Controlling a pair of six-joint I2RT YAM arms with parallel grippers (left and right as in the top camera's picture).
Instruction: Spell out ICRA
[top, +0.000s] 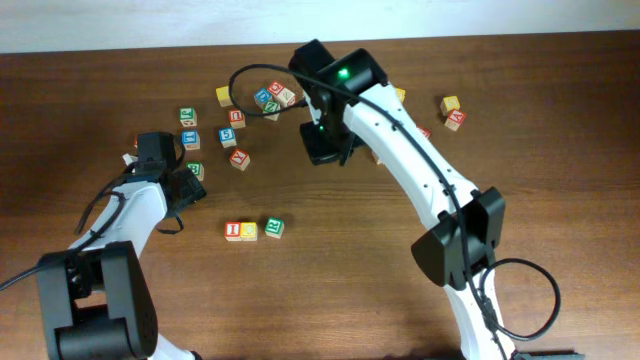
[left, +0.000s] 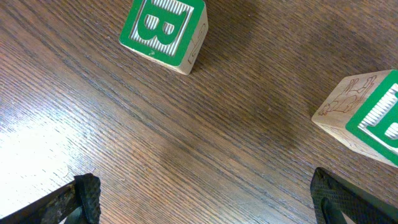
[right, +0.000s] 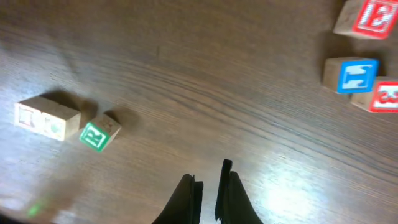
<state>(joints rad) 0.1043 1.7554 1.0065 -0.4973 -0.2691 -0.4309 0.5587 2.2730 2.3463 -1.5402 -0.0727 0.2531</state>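
Three blocks carry the word so far in the overhead view. A two-block row (top: 240, 230) sits low on the desk (top: 350, 280) near the centre. A green R block (top: 273, 227) is just beside it at 3 o'clock, turned a little out of line. The row's own letters are a red I and a fainter yellow one. The right arm's fingers (top: 322, 150) hang at about 1 o'clock from the R. The left arm's fingers (top: 188, 186) sit at about 10 o'clock from the row, and the left arm is nearer. Loose blocks (top: 270, 98) lie scattered toward 12 o'clock, and I cannot pick out an A among them.

From the left wrist, the fingers (left: 84, 199) stand wide apart with only bare wood between them. A green B block (left: 163, 28) lies at 11 o'clock and a second green block (left: 364, 118) at 2 o'clock. Neither is wanted for the word.

From the right wrist, the fingers (right: 227, 186) are drawn almost together and hold nothing. The R (right: 99, 134) lies at 10 o'clock from them, well apart, with the row (right: 46, 118) just beyond it and its long axis running roughly 9 to 3. A blue block (right: 351, 74) and red ones (right: 367, 15) sit at 2 o'clock.

My judgement is that an A must still be found and set at the R's free end.
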